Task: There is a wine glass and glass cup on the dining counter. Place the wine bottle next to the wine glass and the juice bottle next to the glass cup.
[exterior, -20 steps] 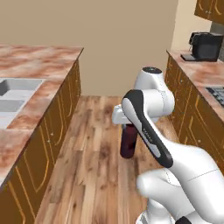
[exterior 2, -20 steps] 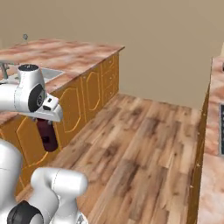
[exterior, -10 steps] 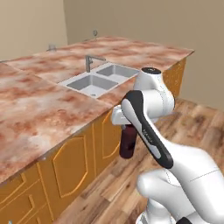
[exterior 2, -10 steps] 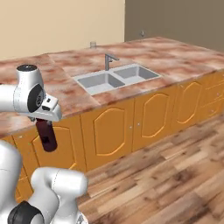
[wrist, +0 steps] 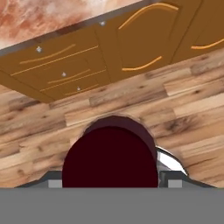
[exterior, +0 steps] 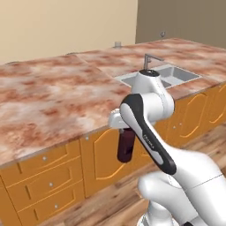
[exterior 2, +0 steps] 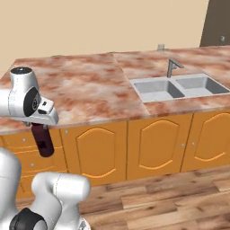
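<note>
The dark maroon juice bottle (exterior: 126, 145) hangs upright under my gripper (exterior: 124, 129), which is shut on its cap, out in front of the dining counter (exterior: 53, 97) and above the wood floor. The right base view has the juice bottle (exterior 2: 43, 140) below the gripper (exterior 2: 39, 127) at the left, level with the counter's drawers. From the hand view I look straight down on the juice bottle's broad round cap (wrist: 110, 162). The wine glass and glass cup stand at the counter's far edge; the wine bottle is out of view.
A steel double sink (exterior 2: 179, 87) with a faucet (exterior 2: 172, 67) is set into the counter (exterior 2: 81, 90) to the right. Orange-brown cabinet doors (exterior 2: 99, 150) and drawers (exterior: 39, 176) front the island. The floor is wood planks (wrist: 131, 100).
The base has swung round, so the whole scene shifted: the aisle gave way to the island seen face-on, the sink now to the right. The bottle stays held in the gripper.
</note>
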Robot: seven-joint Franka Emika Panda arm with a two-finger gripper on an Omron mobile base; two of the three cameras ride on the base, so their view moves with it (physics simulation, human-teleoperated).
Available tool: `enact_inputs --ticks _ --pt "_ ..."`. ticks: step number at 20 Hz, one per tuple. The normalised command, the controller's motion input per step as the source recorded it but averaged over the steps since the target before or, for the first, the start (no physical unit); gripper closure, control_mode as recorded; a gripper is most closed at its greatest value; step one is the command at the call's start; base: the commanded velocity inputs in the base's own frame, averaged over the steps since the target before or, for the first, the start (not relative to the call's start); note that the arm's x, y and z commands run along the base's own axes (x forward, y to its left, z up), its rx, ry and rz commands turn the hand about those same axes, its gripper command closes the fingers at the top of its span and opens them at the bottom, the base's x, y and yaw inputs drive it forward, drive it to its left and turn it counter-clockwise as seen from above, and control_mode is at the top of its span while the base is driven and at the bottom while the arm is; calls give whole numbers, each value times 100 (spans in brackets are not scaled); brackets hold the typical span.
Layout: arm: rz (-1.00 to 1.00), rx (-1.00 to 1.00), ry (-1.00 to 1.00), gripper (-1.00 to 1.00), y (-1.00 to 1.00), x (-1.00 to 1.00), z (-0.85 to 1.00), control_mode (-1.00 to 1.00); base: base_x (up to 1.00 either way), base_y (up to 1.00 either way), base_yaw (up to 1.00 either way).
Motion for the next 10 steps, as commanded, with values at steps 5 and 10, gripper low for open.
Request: enact_inputs --ticks 5,10 --pt "0 0 0 100 0 0 0 100 -1 66 2" --pt "0 0 0 100 0 0 0 100 2 79 0"
